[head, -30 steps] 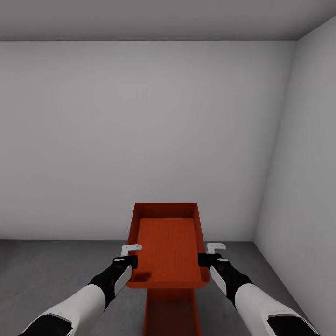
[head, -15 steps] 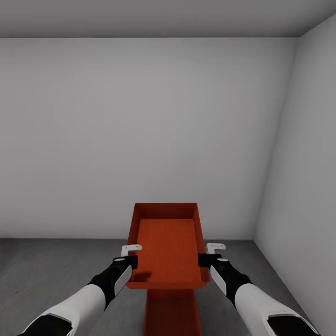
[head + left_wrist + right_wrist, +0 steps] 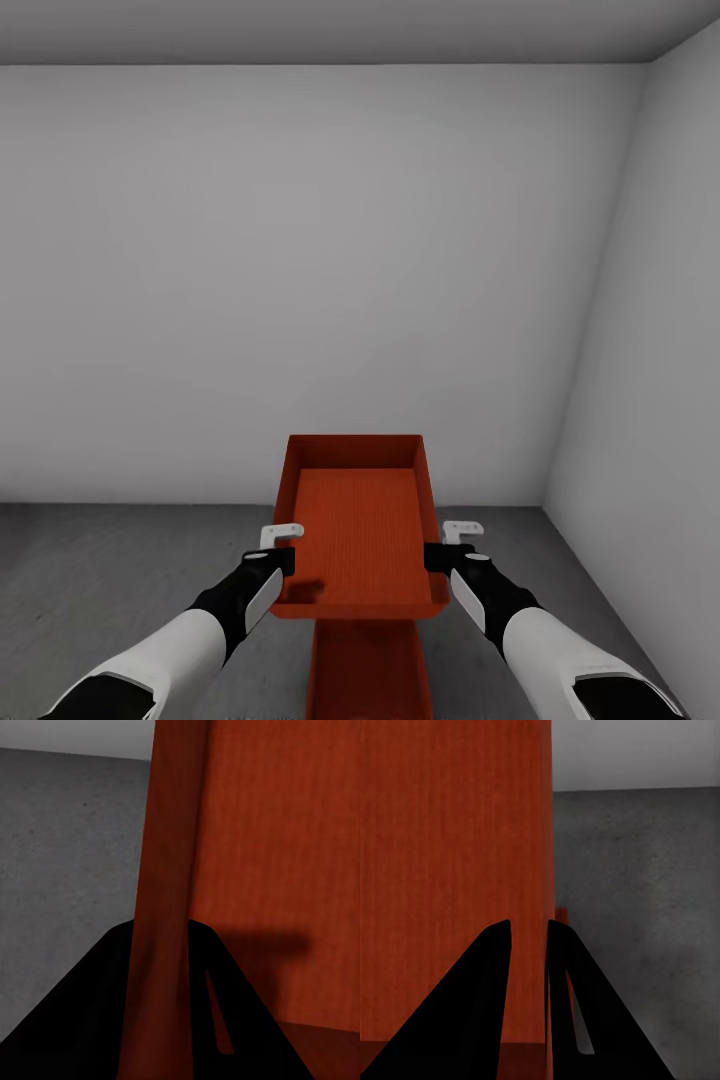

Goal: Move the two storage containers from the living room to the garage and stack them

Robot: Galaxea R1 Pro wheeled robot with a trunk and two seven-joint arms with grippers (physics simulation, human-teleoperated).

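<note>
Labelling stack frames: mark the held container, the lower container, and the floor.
held container (image 3: 360,520), head view, inner bottom.
lower container (image 3: 368,670), head view, its inside.
floor (image 3: 110,560), head view, bare concrete beside the left arm.

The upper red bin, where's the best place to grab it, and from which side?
By its two long side walls, one from each side. The upper red bin has thin, flat, lidless walls a finger can hook over. The left end effector and right end effector each straddle a wall now, keeping it level.
</note>
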